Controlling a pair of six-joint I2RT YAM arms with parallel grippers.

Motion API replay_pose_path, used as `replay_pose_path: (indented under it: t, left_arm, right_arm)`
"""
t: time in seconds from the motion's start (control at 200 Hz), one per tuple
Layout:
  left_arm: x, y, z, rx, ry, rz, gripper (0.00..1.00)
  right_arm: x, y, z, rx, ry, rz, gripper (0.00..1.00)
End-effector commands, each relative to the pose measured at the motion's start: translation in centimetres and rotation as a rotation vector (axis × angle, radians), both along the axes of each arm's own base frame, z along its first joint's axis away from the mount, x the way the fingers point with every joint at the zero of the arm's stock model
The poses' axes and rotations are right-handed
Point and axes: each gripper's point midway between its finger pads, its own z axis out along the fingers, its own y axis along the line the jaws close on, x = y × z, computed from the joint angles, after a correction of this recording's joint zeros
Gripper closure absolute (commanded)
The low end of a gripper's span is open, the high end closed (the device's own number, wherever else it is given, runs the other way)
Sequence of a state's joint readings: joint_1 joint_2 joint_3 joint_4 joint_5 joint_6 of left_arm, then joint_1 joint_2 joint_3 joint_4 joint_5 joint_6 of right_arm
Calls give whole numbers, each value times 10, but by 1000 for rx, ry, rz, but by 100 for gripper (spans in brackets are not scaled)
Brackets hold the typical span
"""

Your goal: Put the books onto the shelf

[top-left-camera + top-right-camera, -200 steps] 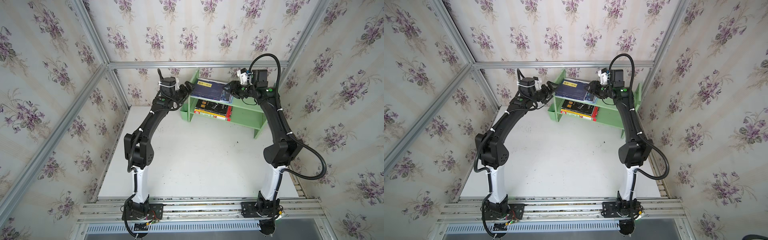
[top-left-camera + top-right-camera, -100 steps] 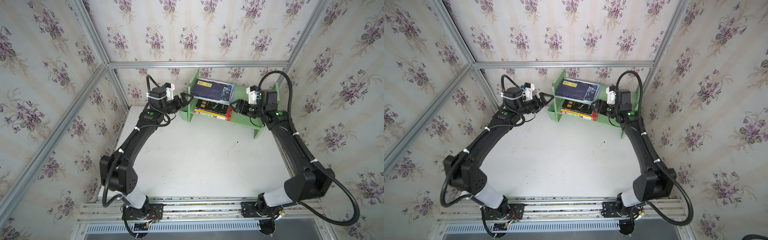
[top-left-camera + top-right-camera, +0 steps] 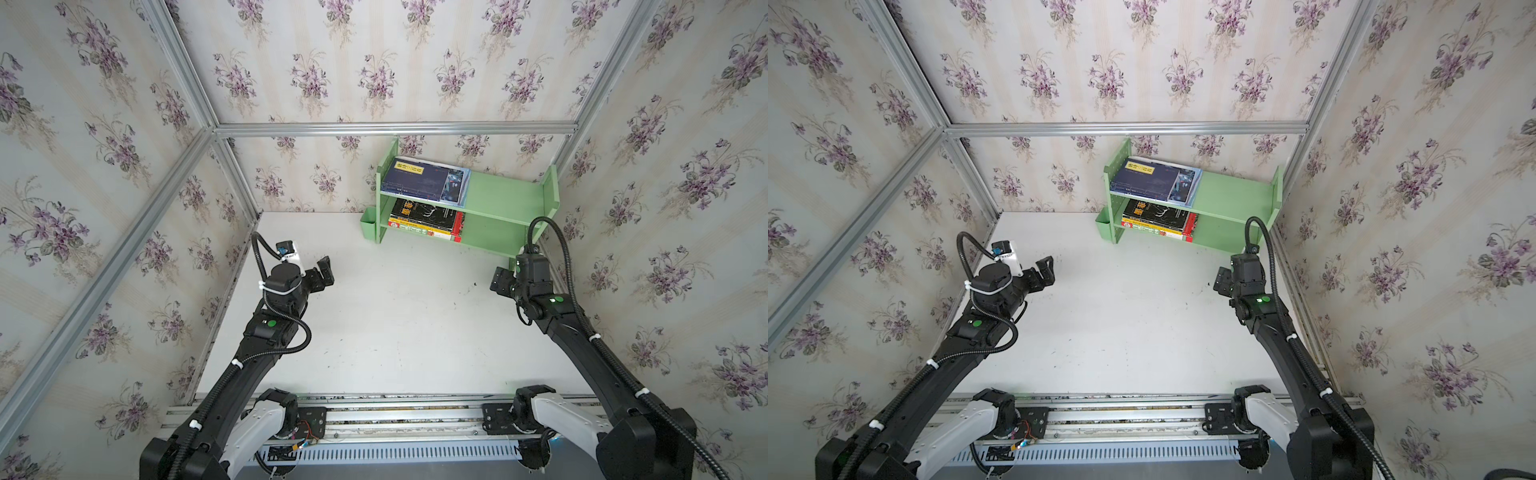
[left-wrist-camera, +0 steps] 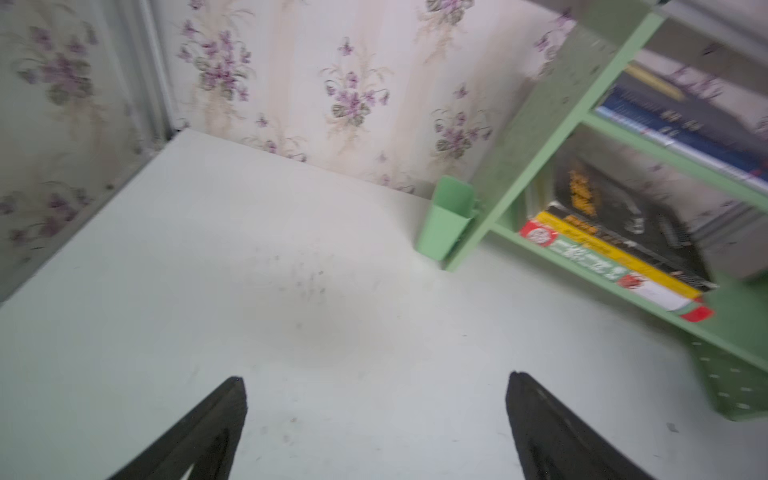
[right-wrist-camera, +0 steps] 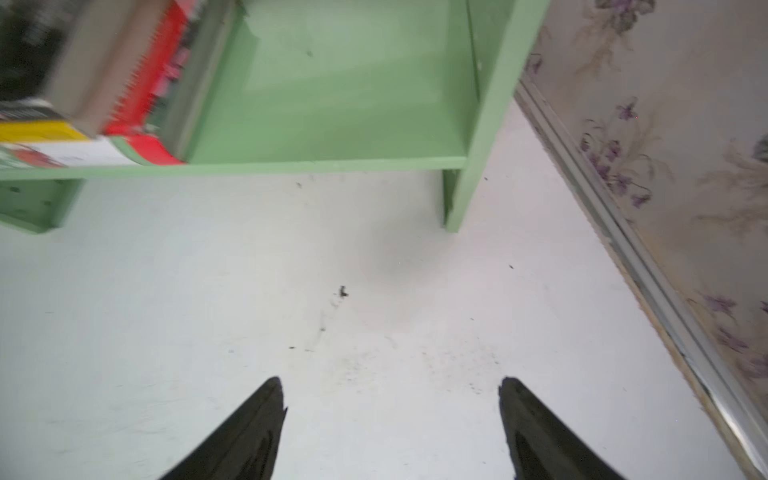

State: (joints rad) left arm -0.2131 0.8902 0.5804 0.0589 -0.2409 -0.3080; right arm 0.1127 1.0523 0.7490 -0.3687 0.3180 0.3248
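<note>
Right of centre toward the top in both top views, the shelf (image 3: 505, 195) looks like painted wood, pale green and matt; the cup (image 3: 368, 226) at its left end looks smoother, like plastic. The books (image 3: 419, 180) are paper with slightly glossy covers. The table (image 3: 395, 324) across the middle is white, smooth and matt, flecked with dark specks. The walls (image 3: 374, 62) carry matt floral wallpaper, edged by brushed metal bars (image 3: 395, 129). In the lower corners the arms (image 3: 266, 336) are matt black, with glossy white shells near their bases
</note>
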Motion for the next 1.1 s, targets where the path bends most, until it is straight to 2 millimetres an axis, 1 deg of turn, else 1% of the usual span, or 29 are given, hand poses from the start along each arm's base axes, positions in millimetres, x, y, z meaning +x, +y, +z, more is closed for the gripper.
replay_pose_path:
  t: [0.0, 0.03, 0.08, 0.145, 0.255, 0.32, 0.355, 0.395, 0.435, 0.46, 0.485, 0.545, 0.61, 0.645, 0.675, 0.715, 0.75, 0.804, 0.844, 0.859, 0.914, 0.944, 0.979, 1.024, 1.039, 1.074, 1.094]
  left_arm:
    - [-7, 41, 19, 143, -184, 194, 0]
    - [-12, 48, 12, 154, -203, 227, 0]
    - [-18, 55, 5, 169, -232, 250, 0]
    - [-24, 62, -5, 191, -224, 277, 0]
    - [-26, 71, -24, 217, -179, 295, 0]
    - [-27, 75, -35, 232, -156, 310, 0]
    - [-28, 78, -39, 243, -150, 326, 0]
    - [-30, 83, -45, 251, -145, 346, 0]
    - [-31, 87, -52, 252, -146, 360, 0]
    - [-32, 89, -55, 241, -147, 368, 0]
    - [-32, 90, -59, 228, -150, 369, 0]
    - [-29, 88, -57, 221, -169, 346, 0]
    - [-26, 87, -53, 207, -202, 338, 0]
    - [-23, 87, -52, 206, -214, 333, 0]
    - [-21, 88, -51, 207, -224, 340, 0]
    - [-16, 86, -49, 204, -233, 327, 0]
    - [-10, 85, -51, 200, -231, 312, 0]
    - [4, 73, -57, 222, -211, 233, 0]
    - [14, 64, -56, 245, -216, 173, 0]
    - [19, 59, -64, 253, -187, 143, 0]
    - [30, 47, -79, 264, -117, 62, 0]
    - [35, 49, -73, 274, -154, 72, 0]
    - [32, 50, -74, 268, -173, 75, 0]
    - [28, 58, -79, 237, -126, 116, 0]
    - [28, 58, -80, 230, -115, 109, 0]
    - [29, 60, -79, 232, -130, 114, 0]
    - [29, 59, -77, 235, -146, 114, 0]
  right_arm:
    - [12, -27, 6, -162, -120, -81, 16]
    - [15, -27, 3, -187, -142, -71, 14]
    - [21, -27, -3, -209, -169, -52, 12]
    - [29, -25, -15, -227, -152, -13, 9]
    - [41, -24, -35, -265, -102, 15, 6]
    - [46, -25, -43, -251, -132, -7, 6]
    - [51, -23, -45, -239, -165, -5, 6]
    - [56, -20, -49, -231, -202, 6, 1]
    - [61, -18, -51, -237, -249, 22, 0]
    - [67, -17, -45, -256, -276, 39, 0]
    - [70, -16, -46, -256, -260, 50, 0]
    - [78, -14, -44, -262, -277, 64, 0]
    - [81, -10, -53, -246, -266, 98, 0]
    - [81, -9, -59, -245, -269, 101, 0]
    - [83, -10, -58, -250, -280, 105, 0]
    - [81, -8, -60, -238, -256, 111, 0]
    - [81, -8, -60, -232, -272, 115, 0]
    - [78, -8, -59, -217, -301, 128, 0]
    - [76, -7, -59, -209, -308, 133, 0]
    - [76, -7, -58, -209, -318, 135, 0]
    - [74, -5, -57, -203, -334, 145, 0]
    - [73, -6, -57, -199, -341, 145, 0]
    - [72, -6, -57, -198, -352, 149, 0]
    - [69, -3, -59, -191, -363, 164, 0]
    - [67, -4, -64, -188, -352, 161, 0]
    - [68, -7, -59, -206, -419, 144, 0]
    - [69, -4, -59, -215, -445, 158, 0]
